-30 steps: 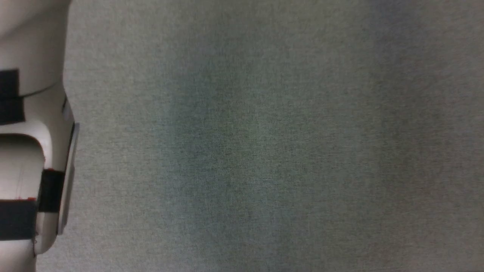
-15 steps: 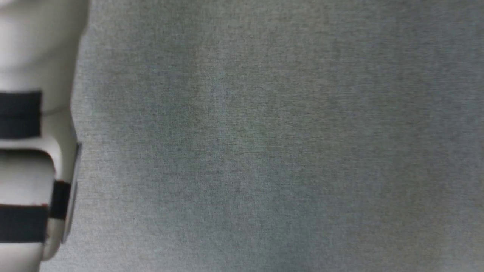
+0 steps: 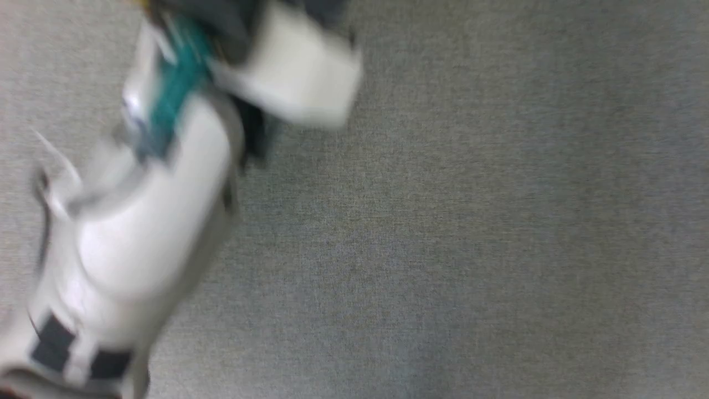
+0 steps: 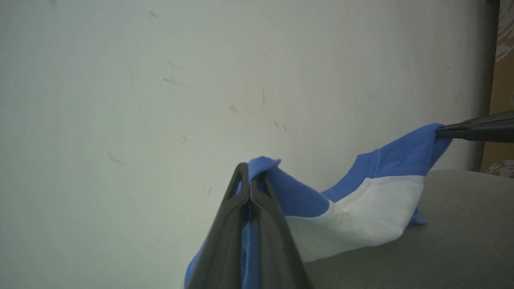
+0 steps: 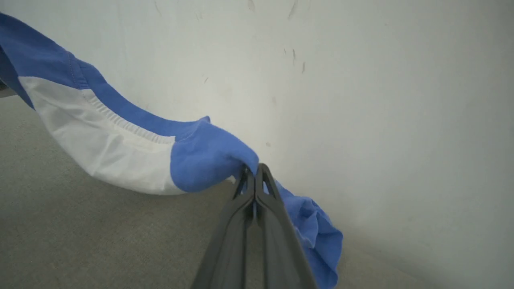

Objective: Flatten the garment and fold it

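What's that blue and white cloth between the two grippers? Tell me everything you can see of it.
The garment is a soft, thin shirt: white body, royal-blue upper part, a stitched seam where the colours meet. It hangs in a sagging curve, not flat, its blue parts pinched by the shut left gripper and right gripper. A crumpled blue end hangs beside the right gripper. The white middle dips in the air above the grey surface.

Head view: pale arm (image 3: 149,221), blurred, cut by left and bottom edges. Left wrist view: garment (image 4: 361,208) partly hidden behind the fingers (image 4: 265,241) of the left gripper (image 4: 249,180); right gripper (image 4: 441,131) cut by the right edge. Right wrist view: garment cut by the left edge.
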{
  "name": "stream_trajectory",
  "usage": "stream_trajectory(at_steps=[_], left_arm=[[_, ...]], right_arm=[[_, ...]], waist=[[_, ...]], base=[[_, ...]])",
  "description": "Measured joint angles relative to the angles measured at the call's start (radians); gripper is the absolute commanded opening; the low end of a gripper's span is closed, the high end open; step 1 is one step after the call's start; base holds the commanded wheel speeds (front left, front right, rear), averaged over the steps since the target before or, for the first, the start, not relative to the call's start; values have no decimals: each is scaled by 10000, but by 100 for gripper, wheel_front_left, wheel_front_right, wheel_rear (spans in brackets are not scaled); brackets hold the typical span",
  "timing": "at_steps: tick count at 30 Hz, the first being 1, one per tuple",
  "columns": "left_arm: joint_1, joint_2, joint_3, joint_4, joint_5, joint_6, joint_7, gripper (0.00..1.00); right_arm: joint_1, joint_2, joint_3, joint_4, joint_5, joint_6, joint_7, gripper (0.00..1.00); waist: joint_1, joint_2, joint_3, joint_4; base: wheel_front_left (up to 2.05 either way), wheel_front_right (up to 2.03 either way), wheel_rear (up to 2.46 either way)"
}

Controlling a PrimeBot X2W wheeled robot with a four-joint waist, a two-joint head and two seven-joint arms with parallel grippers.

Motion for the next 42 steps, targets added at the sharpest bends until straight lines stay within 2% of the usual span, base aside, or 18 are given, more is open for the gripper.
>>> stream_trajectory(at_steps=[5, 10, 17, 24, 33, 37, 42], left_arm=[[2548, 410, -416, -1381, 94, 723, 295, 0], [4706, 608, -838, -2063, 21, 1313, 263, 0], [7070, 800, -1689, -1871, -690, 1300, 10, 0], [8870, 909, -1927, -1337, -1720, 1361, -261, 0], [10541, 1582, -2084, -1499, -3580, 851, 926, 0], [11210, 1824, -2136, -1883, -4224, 869, 1574, 0], [11866, 2257, -2128, -2637, -4704, 1218, 2366, 0]], right_arm=[[2908, 90, -880, -734, -71, 0, -44, 0], [5137, 773, -1601, -1294, -506, 0, -31, 0], [7548, 1632, -2157, -1588, -1055, 0, 242, 0], [9581, 2385, -2669, -1735, -1221, 0, 654, 0], [12319, 3147, -2899, -2385, -1292, -2, 1952, 0], [13284, 3306, -2871, -2815, -1210, -4, 2658, 0], [14171, 3239, -3032, -3590, -982, -4, 3651, 0]], waist=[[-1, 0, -709, -52], [-1, 0, -1357, -102], [0, 0, -2191, -127], [0, 0, -3077, -72], [0, 0, -4327, 33], [1, 0, -4795, 30], [1, 0, -5195, -22]], base=[[0, 0, 0], [0, 0, 0], [0, 0, 0], [0, 0, 0], [0, 0, 0], [0, 0, 0], [0, 0, 0]])
